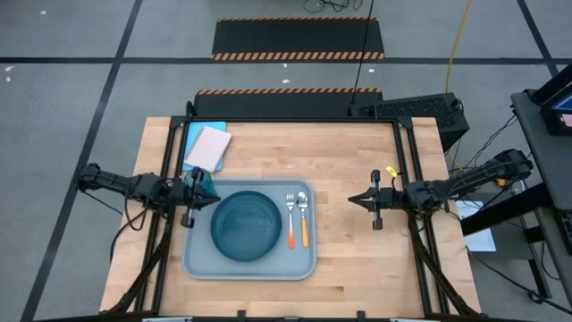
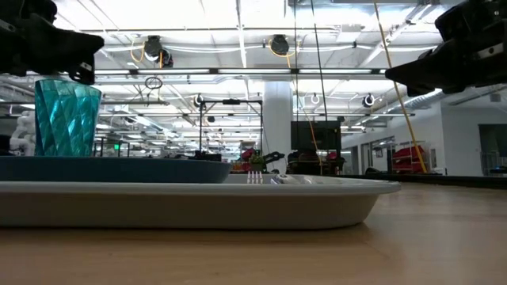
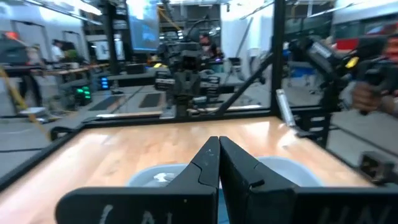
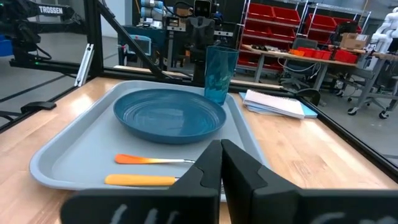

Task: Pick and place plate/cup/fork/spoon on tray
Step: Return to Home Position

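Observation:
The pale grey-blue tray (image 1: 201,259) lies on the wooden table, left of its middle. On it rest the teal-blue plate (image 1: 246,225), the fork (image 1: 290,219) with its red-orange handle, and the spoon (image 1: 304,220) beside it. The teal cup (image 1: 204,182) stands upright on its base at the tray's far left corner (image 4: 219,73). My left gripper (image 1: 213,199) is shut and hangs level just above and beside the cup (image 2: 67,117). My right gripper (image 1: 350,199) is shut with nothing in it, level above bare wood to the right of the tray.
A flat blue-and-pink pad (image 1: 207,148) lies at the table's far left, beyond the tray. Black frame rails (image 1: 407,179) run along the table's sides. Bare wood (image 1: 357,259) stretches between the tray and the right edge.

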